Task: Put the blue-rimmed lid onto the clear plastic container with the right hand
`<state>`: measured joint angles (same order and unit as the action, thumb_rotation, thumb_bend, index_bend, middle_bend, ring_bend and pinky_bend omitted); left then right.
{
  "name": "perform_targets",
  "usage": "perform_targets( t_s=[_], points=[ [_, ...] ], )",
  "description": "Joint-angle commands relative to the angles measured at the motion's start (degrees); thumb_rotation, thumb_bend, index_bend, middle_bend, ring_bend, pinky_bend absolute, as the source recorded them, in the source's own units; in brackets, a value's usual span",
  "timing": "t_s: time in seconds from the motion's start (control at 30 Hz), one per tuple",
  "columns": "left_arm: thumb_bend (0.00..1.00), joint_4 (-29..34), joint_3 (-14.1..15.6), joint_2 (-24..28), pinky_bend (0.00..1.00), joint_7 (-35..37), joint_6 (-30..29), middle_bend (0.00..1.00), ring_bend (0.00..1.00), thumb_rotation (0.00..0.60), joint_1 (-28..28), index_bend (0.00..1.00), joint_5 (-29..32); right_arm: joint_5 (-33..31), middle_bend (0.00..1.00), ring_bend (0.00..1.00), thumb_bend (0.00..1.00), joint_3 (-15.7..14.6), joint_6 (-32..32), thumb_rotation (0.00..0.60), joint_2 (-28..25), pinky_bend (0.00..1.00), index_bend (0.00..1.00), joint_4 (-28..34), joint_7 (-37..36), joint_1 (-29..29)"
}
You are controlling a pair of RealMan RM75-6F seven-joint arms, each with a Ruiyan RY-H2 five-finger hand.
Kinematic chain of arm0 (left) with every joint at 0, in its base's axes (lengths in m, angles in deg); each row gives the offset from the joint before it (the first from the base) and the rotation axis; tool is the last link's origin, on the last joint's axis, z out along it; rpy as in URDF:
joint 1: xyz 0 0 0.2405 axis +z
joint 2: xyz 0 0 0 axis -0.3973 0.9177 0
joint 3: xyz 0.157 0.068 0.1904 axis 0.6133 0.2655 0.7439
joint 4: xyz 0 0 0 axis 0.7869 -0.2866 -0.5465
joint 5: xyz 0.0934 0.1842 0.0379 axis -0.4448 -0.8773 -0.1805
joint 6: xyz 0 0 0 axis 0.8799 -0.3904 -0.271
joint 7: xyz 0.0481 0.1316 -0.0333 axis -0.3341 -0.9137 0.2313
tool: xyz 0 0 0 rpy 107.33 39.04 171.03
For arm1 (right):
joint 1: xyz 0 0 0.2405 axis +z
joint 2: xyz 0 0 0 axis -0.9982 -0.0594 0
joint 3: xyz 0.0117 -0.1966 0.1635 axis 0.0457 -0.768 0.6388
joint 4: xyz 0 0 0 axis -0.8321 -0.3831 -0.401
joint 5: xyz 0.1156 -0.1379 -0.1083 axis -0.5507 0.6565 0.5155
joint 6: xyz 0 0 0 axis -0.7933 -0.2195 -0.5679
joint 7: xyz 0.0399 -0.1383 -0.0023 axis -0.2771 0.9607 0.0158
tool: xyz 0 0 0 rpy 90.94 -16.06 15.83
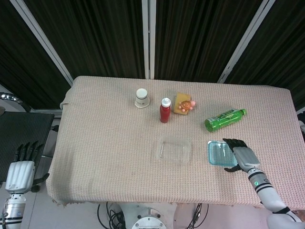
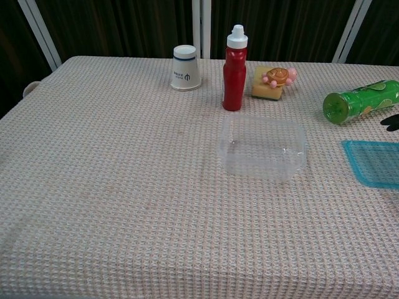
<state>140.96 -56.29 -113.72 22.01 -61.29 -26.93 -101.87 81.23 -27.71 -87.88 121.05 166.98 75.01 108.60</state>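
Observation:
The clear plastic container (image 1: 174, 149) (image 2: 262, 146) stands open-topped near the middle of the table. To its right the blue-rimmed lid (image 1: 219, 152) (image 2: 373, 162) lies flat on the cloth. My right hand (image 1: 240, 155) sits at the lid's right edge with its dark fingers stretched forward and the thumb by the lid's near right corner; nothing is gripped. In the chest view only its fingertips (image 2: 391, 120) show at the right border. My left hand (image 1: 21, 169) hangs off the table's left side, fingers spread and holding nothing.
Along the back stand a white paper cup (image 1: 141, 98) (image 2: 186, 67), a red squeeze bottle (image 1: 165, 110) (image 2: 235, 68) and a yellow sponge with a pink toy (image 1: 183, 104) (image 2: 273, 81). A green bottle (image 1: 225, 119) (image 2: 361, 101) lies on its side just beyond the lid.

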Motion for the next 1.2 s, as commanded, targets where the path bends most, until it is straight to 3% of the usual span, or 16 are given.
perform_targets(
  t_s=[0.03,0.4,0.9,1.1,1.2],
  points=[
    [0.06,0.1,0.0,0.0,0.0,-0.1,0.1,0.05,0.0,0.6,0.0,0.13,0.2,-1.0,0.09,0.0,0.01,0.0,1.6,0.6,1.2,0.0,0.0,-1.9,0.5,1.1],
    [0.06,0.9,-0.2,0.3,0.0,-1.0,0.3,0.05,0.0,0.6,-0.1,0.13,0.3,-0.6,0.16,0.0,0.01,-0.1,3.2,0.6,3.2,0.0,0.0,-5.6,-0.7,2.8],
    [0.06,1.1,-0.3,0.4,0.0,-1.1,0.6,0.05,0.0,0.6,-0.1,0.13,0.7,1.7,0.16,0.0,0.01,-0.3,3.4,0.6,4.9,0.0,0.0,-9.0,-4.8,3.3],
    [0.06,1.4,-0.3,0.6,0.0,-1.3,0.4,0.05,0.0,0.6,0.1,0.13,0.8,4.2,0.37,0.01,0.07,-0.1,0.3,0.6,6.0,0.0,0.0,-10.6,-7.2,2.6],
    [0.06,1.5,-0.3,0.7,0.0,-1.3,0.4,0.05,0.0,0.6,0.1,0.13,0.7,5.6,0.42,0.03,0.1,-0.1,-2.1,0.6,4.9,0.0,0.01,-9.3,-8.1,1.7]
  ],
)
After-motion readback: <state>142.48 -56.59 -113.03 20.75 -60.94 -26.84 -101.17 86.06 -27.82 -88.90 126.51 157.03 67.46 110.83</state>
